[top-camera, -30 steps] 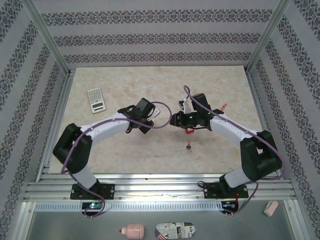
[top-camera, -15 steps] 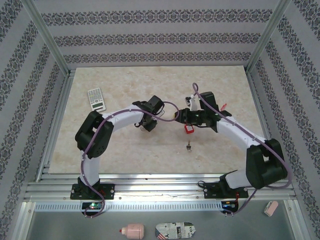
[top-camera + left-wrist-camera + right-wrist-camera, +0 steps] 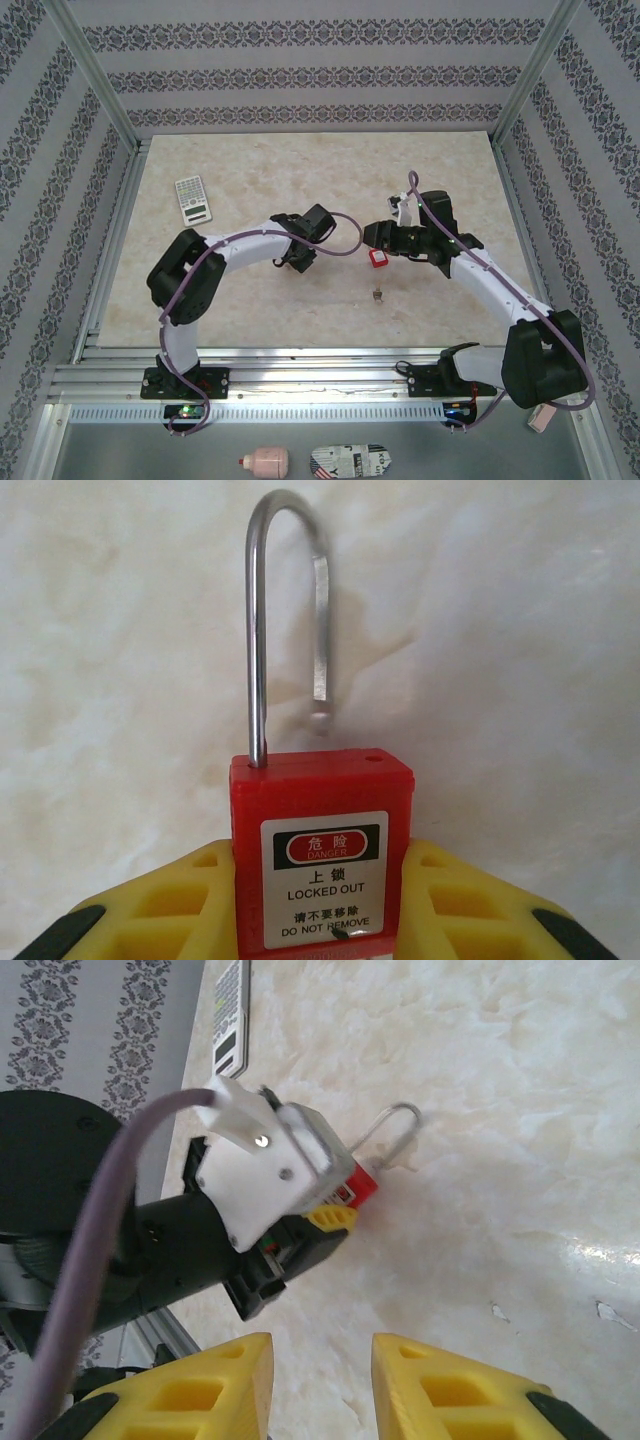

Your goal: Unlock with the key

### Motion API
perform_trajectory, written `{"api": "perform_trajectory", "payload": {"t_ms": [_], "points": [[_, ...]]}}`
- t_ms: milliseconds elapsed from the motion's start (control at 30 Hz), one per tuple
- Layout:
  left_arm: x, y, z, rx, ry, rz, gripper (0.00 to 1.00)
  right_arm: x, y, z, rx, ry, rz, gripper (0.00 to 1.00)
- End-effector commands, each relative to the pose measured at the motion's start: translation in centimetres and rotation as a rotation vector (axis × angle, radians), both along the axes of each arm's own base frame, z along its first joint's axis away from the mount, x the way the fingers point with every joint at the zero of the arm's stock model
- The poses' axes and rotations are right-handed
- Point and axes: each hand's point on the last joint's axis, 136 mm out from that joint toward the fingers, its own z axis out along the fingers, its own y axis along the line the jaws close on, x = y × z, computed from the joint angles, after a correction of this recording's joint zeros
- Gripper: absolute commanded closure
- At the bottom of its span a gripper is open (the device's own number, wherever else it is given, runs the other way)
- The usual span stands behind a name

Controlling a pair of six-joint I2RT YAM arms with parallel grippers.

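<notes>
Fingers (image 3: 180, 905) of your left end effector (image 3: 320, 920) are clamping the red padlock (image 3: 322, 810) by its body, label facing the wrist camera. Its shackle (image 3: 257, 630) is sticking out beyond the fingertips, one leg sitting in the body, the other hanging free above its hole. Your right end effector (image 3: 322, 1355) is holding its yellow fingers apart over the counter (image 3: 520, 1110), facing the left one. A small metal piece, probably the key (image 3: 378, 294), is lying apart from the right end effector, on its base side.
</notes>
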Motion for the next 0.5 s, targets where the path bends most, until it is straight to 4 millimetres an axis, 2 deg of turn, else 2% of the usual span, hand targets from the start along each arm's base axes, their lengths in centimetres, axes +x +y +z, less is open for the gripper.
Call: {"api": "perform_trajectory", "payload": {"t_ms": [0, 67, 267, 467], "points": [[1.0, 2.3, 3.4, 0.097, -0.124, 0.053, 1.0, -0.5, -0.2, 0.2, 0.016, -0.008, 0.009, 0.67], [0.9, 3.0, 2.9, 0.15, -0.107, 0.05, 1.0, -0.5, -0.1, 0.4, 0.023, -0.01, 0.012, 0.66], [0.7, 2.8, -0.4, 0.202, -0.045, 0.047, 1.0, -0.8, -0.2, 0.7, 0.032, -0.017, 0.019, 0.65], [0.7, 1.7, -1.2, 0.222, -0.032, 0.031, 1.0, -1.0, -1.3, 1.6, 0.055, -0.038, -0.002, 0.65]]}}
